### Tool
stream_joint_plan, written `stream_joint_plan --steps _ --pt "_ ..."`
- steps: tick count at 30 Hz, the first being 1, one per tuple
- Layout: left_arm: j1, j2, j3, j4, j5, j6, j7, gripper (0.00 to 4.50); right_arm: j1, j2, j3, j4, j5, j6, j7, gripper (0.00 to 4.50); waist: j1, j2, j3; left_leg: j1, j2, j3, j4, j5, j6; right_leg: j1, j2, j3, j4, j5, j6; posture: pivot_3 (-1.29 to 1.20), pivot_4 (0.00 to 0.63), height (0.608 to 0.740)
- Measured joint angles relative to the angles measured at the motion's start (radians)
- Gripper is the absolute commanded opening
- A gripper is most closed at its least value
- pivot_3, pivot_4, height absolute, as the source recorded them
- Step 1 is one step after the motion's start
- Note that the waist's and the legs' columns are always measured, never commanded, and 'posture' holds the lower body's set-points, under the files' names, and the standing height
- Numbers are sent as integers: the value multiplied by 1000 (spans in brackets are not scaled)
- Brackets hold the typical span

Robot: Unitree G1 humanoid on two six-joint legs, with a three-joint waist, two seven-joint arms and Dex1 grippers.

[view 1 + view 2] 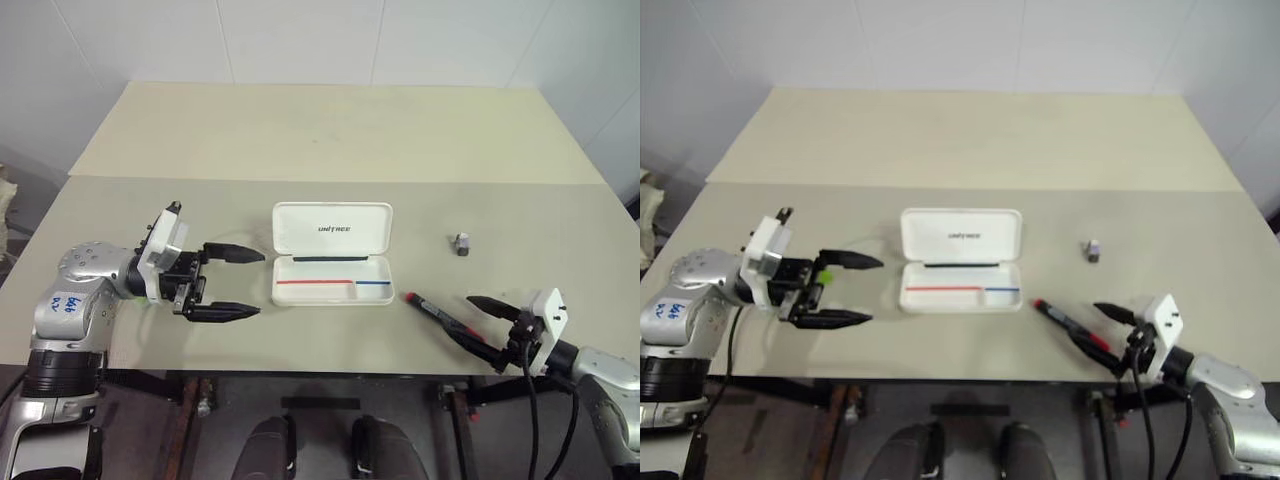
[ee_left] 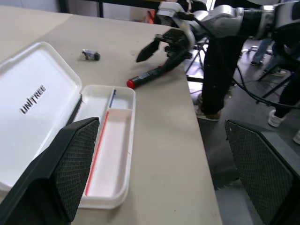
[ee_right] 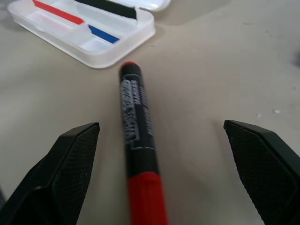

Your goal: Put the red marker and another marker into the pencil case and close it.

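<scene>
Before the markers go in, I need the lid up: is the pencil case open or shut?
Open. The pencil case has its lid folded back on the table, and the tray's red and blue stripes show.

the pencil case [image 1: 332, 254] lies open near the middle of the table [image 1: 300, 130] — white, rounded corners, its lid laid back flat with dark logo text, thin red and blue stripes in the tray. the red marker [image 1: 440, 316] — black barrel, red cap and red end — lies slanted just right of the case, near the table's front edge. a bit of light green [image 1: 824, 274] shows left of the case, too hidden to tell more.
</scene>
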Motion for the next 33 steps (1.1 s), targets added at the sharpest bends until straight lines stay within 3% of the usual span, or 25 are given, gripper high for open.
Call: stream_joint_plan --steps 4,7,16,29,33 --pt "15 28 21 17 0 0 0 4472 -39 7 23 88 -29 -63 42 4500 -1 0 0 0 0 0 -1 0 0 0 0 0 -1 0 -1 0 150 740" --pt "15 30 27 17 0 -1 10 4500 -62 18 36 143 -42 -122 61 3849 -4 -1 0 0 0 0 0 -1 -1 0 0 0 -1 0 -1 0 150 740" --pt "21 33 47 17 0 -19 43 4500 -69 59 52 222 -76 -286 86 697 -16 -1 0 1 2 0 -1 0 -3 0 1 -1 0 -1 -1 0 150 740" --pt "46 17 47 27 0 -85 84 4500 -73 65 51 179 -92 -305 69 625 -17 1 0 2 2 0 -1 -2 -6 0 1 1 1 -1 -2 0 150 740" --pt "66 18 60 66 5 -108 90 4500 -212 -19 64 124 -81 -271 121 625 -27 3 2 2 2 5 -1 -2 -5 -3 1 5 3 0 -2 0 150 740"
